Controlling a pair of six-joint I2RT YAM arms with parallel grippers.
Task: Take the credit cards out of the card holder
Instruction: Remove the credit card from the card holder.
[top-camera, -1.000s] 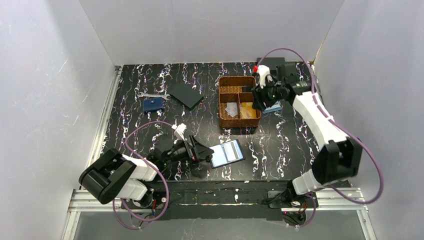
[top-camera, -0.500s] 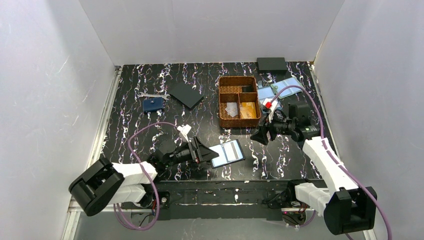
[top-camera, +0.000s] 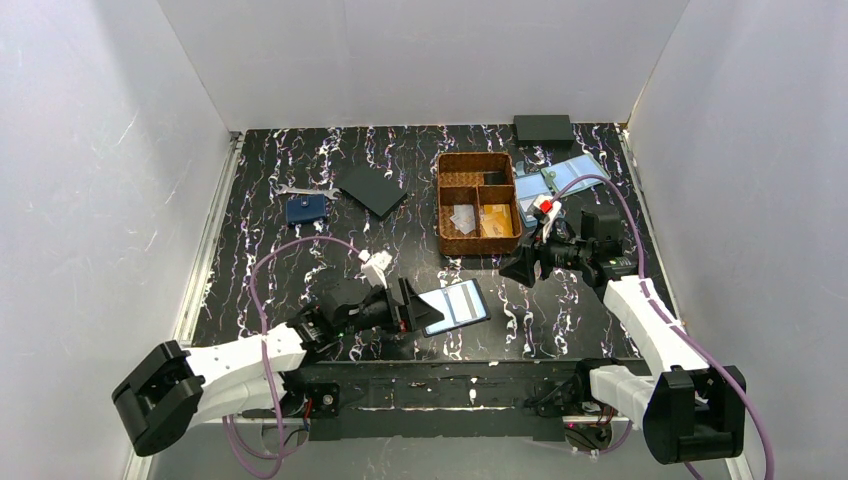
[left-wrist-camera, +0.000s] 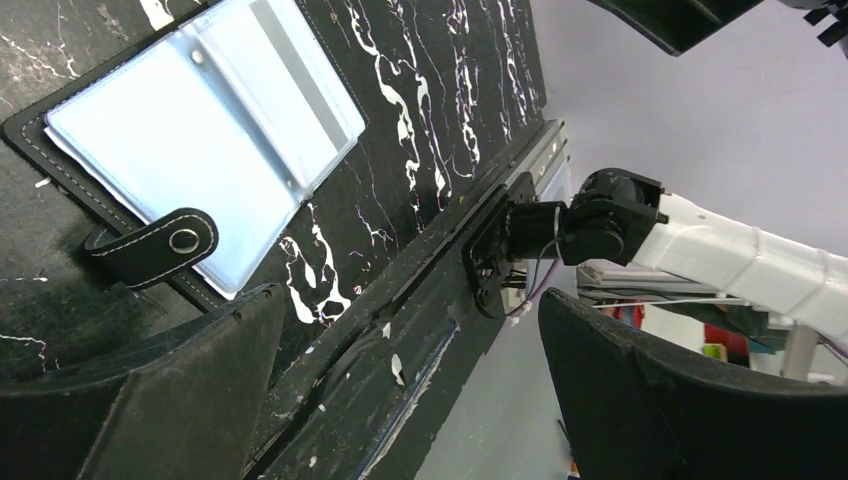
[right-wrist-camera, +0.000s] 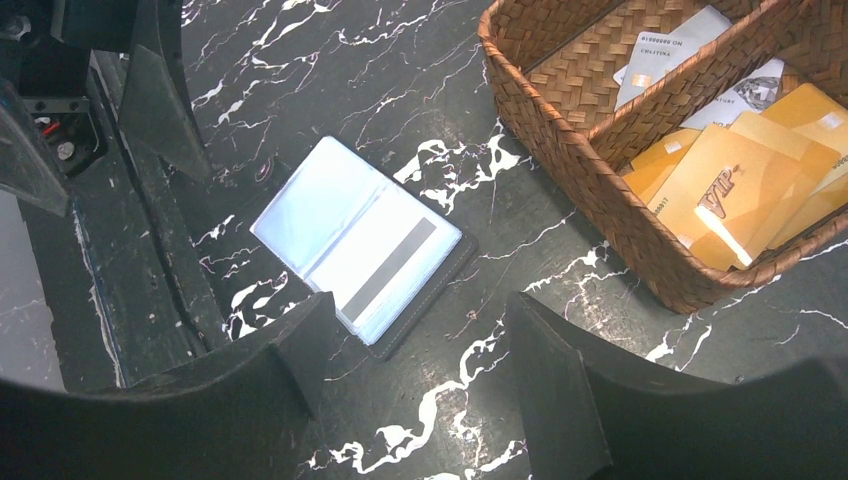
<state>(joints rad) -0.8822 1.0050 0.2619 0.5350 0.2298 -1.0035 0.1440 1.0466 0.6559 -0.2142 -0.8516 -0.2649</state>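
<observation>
The card holder (top-camera: 453, 305) lies open on the table near the front edge, pale blue sleeves up, black rim and strap; it also shows in the left wrist view (left-wrist-camera: 200, 150) and the right wrist view (right-wrist-camera: 355, 235). A card with a grey stripe (right-wrist-camera: 390, 265) sits in one sleeve. Orange-gold credit cards (right-wrist-camera: 735, 190) lie in the wicker basket (top-camera: 478, 203). My left gripper (top-camera: 410, 305) is open and empty just left of the holder, also seen in its wrist view (left-wrist-camera: 410, 300). My right gripper (top-camera: 515, 268) is open and empty, between basket and holder, above the table (right-wrist-camera: 420, 300).
The basket (right-wrist-camera: 560, 130) also holds white cards. A navy wallet (top-camera: 306, 208) and a black square (top-camera: 371, 189) lie at the back left. A black box (top-camera: 543, 127) and pale blue holders (top-camera: 560, 175) lie at the back right.
My right arm has swung from the basket's far right side to above the table just in front of the basket's right corner. My left arm has stretched slightly towards the holder.
</observation>
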